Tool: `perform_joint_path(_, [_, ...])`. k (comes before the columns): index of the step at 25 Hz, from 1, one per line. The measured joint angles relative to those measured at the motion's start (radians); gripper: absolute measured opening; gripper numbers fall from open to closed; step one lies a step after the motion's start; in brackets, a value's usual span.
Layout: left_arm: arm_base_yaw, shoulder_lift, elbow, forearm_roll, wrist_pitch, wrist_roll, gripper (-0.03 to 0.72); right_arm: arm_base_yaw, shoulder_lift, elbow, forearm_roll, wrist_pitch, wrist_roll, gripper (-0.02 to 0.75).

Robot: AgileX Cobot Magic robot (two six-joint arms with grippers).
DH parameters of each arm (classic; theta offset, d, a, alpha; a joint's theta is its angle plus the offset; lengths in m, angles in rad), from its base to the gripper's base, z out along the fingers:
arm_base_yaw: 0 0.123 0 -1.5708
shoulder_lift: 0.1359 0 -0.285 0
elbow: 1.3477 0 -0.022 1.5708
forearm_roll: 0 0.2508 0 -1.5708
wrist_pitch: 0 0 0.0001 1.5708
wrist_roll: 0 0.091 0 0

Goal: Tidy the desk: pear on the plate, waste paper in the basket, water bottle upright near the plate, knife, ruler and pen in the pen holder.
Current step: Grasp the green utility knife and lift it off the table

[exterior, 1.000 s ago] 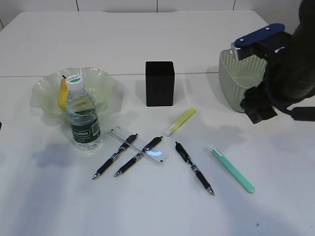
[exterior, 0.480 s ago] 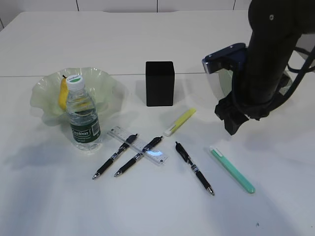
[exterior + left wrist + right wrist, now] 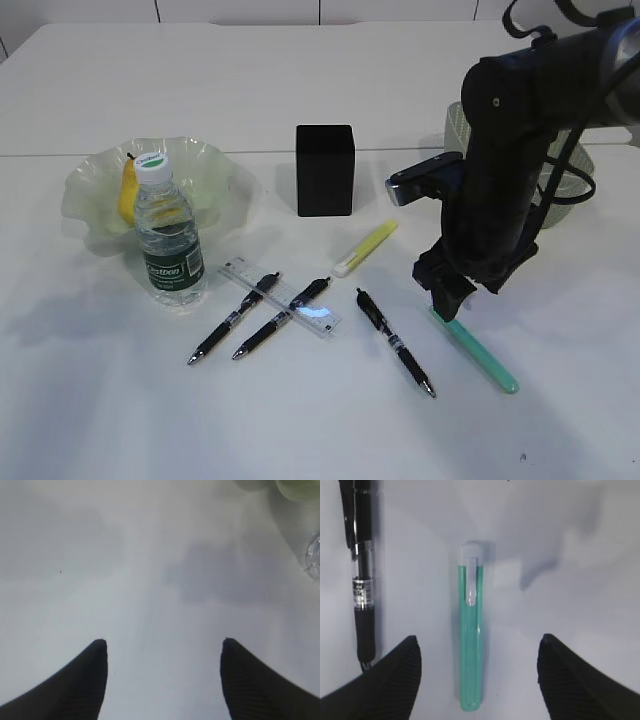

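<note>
- Plastic everywhere on my desk feed: the green utility knife (image 3: 470, 630) is a slim, smooth, translucent teal stick with a pale grey clip at one end, lying flat on the white matte table (image 3: 560, 400).
- Beside it in my right wrist view lies a black pen (image 3: 360, 580) with a clear barrel section and a ribbed rubber grip; it sits near the knife, not touching.
- On the exterior view I see two more black pens (image 3: 232, 315) crossing a clear, flat ruler (image 3: 285, 296), and a yellow highlighter-like stick (image 3: 366, 246) lying apart from them.
- The pen holder (image 3: 324, 169) is a matte black cube-shaped box, standing upright behind the stationery.
- The water bottle (image 3: 168, 238) is clear ribbed plastic with a green-and-white cap, upright just in front of the plate (image 3: 215, 170), a wavy-edged translucent green dish that holds the yellow pear (image 3: 128, 188).
- The basket (image 3: 455, 140) is pale green mesh, mostly hidden behind my right arm.
- My right gripper (image 3: 477, 667) points straight down over the knife, its ribbed black fingers spread wide on either side of it, touching nothing.
- My left gripper (image 3: 162, 672) hangs over bare table, fingers likewise wide apart and empty.
</note>
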Motion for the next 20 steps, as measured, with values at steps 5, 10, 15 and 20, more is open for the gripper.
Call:
perform_joint_path(5, [0.000, 0.000, 0.000, 0.000, 0.000, 0.000, 0.500, 0.000, 0.044, -0.002, 0.024, -0.030, -0.011, 0.528])
perform_joint_path(10, [0.000, 0.000, 0.000, 0.000, 0.000, 0.000, 0.500, 0.000, 0.081, -0.003, 0.037, -0.048, -0.020, 0.503])
perform_joint_path(15, [0.000, 0.000, 0.000, 0.002, 0.000, 0.000, 0.500, 0.000, 0.108, -0.005, 0.042, -0.068, -0.022, 0.501])
perform_joint_path(20, [0.000, 0.000, 0.000, 0.002, 0.000, 0.000, 0.500, 0.000, 0.108, -0.009, 0.041, -0.080, -0.022, 0.501])
